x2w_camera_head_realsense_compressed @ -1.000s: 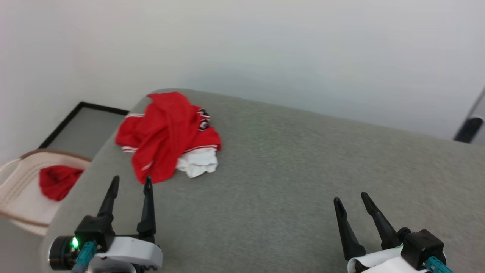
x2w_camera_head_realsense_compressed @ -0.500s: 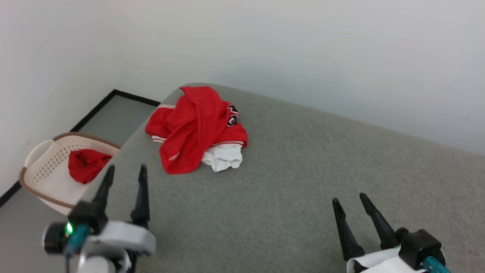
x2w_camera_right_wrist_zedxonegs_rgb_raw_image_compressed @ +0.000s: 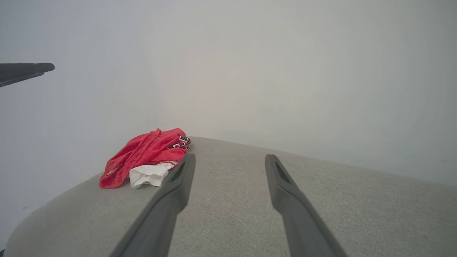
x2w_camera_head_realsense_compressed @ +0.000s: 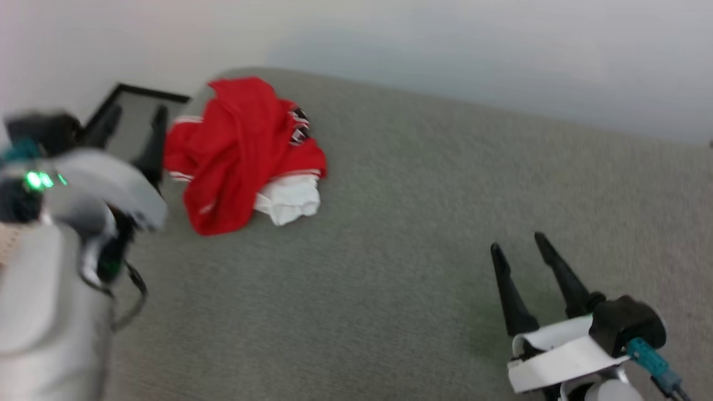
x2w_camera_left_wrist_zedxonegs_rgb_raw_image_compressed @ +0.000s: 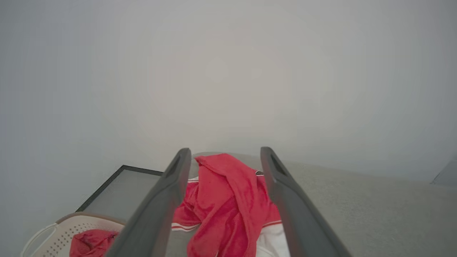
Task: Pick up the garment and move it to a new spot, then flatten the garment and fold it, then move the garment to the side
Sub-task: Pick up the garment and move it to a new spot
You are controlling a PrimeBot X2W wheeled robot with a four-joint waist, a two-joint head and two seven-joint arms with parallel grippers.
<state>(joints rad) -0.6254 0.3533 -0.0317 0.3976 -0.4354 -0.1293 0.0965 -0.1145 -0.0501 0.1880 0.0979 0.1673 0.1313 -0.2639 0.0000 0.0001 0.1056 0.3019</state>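
The garment (x2w_camera_head_realsense_compressed: 245,150) lies crumpled near the far left corner of the grey padded surface (x2w_camera_head_realsense_compressed: 423,223). It is red, with white trim, a white sleeve and a black-and-white patch showing. My left gripper (x2w_camera_head_realsense_compressed: 138,114) hangs blurred just left of it, raised above the surface, open and empty. Seen from the left wrist, the garment (x2w_camera_left_wrist_zedxonegs_rgb_raw_image_compressed: 225,200) sits between and beyond the spread fingers of the left gripper (x2w_camera_left_wrist_zedxonegs_rgb_raw_image_compressed: 225,151). My right gripper (x2w_camera_head_realsense_compressed: 518,243) is open over the near right of the surface, far from the garment (x2w_camera_right_wrist_zedxonegs_rgb_raw_image_compressed: 146,157).
A pale laundry basket (x2w_camera_left_wrist_zedxonegs_rgb_raw_image_compressed: 68,225) holding a small red cloth bundle (x2w_camera_left_wrist_zedxonegs_rgb_raw_image_compressed: 91,242) stands on the floor left of the surface. A dark-framed floor panel (x2w_camera_head_realsense_compressed: 133,100) lies behind the left gripper. A white wall backs the surface. One finger of the left gripper (x2w_camera_right_wrist_zedxonegs_rgb_raw_image_compressed: 25,69) enters the right wrist view.
The head camera has shifted. My left arm has risen and swung forward to the garment's left side. The right gripper sits slightly higher in view. The garment has not moved.
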